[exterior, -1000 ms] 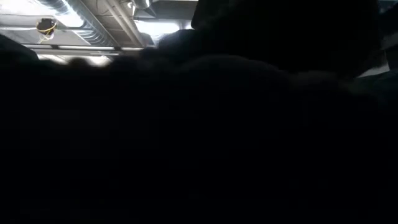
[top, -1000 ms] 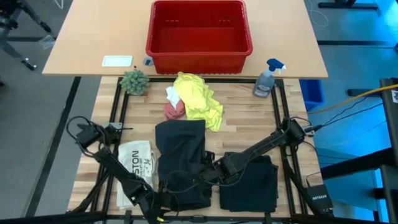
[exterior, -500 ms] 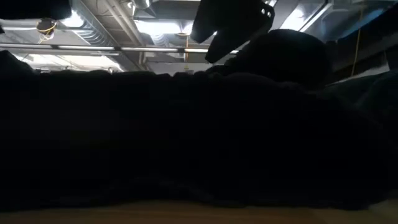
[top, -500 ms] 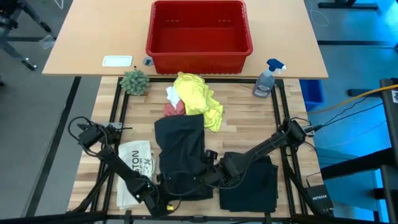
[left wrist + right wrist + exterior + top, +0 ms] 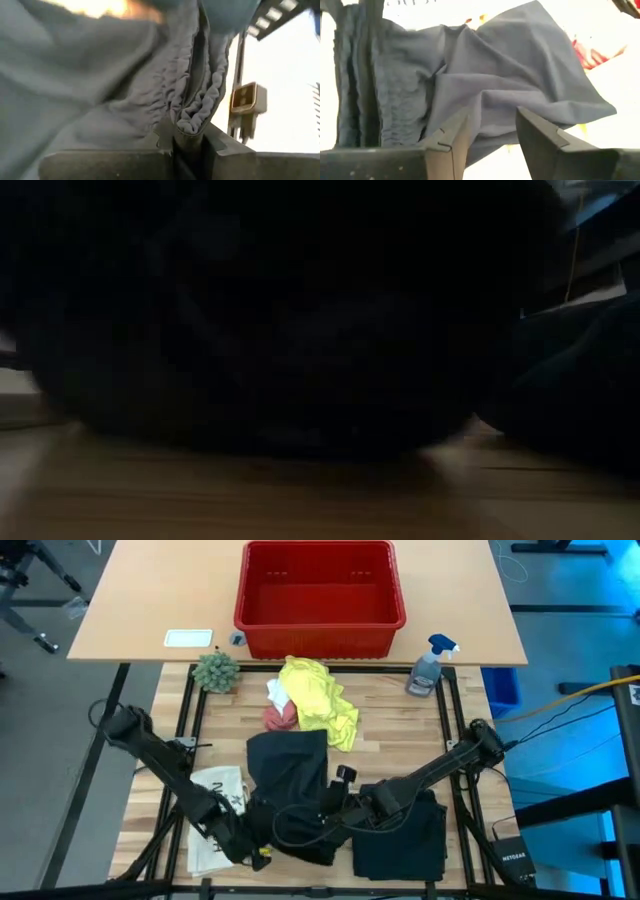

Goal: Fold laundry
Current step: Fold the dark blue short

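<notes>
Folding trousers: left gripper clamps waistband hem; right gripper spread open over cloth. Next: right needs grip, then carry fold over.

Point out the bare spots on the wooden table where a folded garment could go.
Bare wood shows right of the yellow shirt below the spray bottle, and left of the black trousers below the small plant. The front is crowded: both grippers, trousers, a dark folded piece.
</notes>
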You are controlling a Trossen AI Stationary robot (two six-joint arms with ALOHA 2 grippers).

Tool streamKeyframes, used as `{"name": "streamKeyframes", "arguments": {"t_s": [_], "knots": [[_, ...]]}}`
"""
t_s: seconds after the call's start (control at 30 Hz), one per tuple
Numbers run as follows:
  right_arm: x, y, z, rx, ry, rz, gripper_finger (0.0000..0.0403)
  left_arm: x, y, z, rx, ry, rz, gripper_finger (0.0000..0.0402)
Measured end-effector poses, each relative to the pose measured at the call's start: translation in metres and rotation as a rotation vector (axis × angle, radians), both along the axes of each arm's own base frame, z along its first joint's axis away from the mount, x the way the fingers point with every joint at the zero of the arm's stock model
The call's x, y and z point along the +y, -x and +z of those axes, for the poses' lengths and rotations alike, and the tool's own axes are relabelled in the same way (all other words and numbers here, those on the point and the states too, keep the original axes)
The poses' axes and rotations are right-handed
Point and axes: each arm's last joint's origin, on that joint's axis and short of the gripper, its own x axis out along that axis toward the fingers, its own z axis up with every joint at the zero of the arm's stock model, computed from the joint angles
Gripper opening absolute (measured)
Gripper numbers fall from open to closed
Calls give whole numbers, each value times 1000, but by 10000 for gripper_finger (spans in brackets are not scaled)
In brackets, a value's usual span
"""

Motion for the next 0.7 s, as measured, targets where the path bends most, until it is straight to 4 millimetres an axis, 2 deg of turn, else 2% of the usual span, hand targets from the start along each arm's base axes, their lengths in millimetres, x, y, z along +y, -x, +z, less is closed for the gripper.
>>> {"name": "streamKeyframes", "arguments": {"t_s": [0.1,0.3,0.5,0.7], "knots": [[-6,2,10,-22,-3,-7,144,20,7,22,-27,-49,45,25],[-12,4,18,-35,0,-4,137,70,12,29,107,-218,158,25],[-16,1,17,-31,-13,-9,135,107,1,32,167,-312,184,25],[-22,-1,19,-5,-37,29,135,140,-12,31,213,-308,182,25]]}}
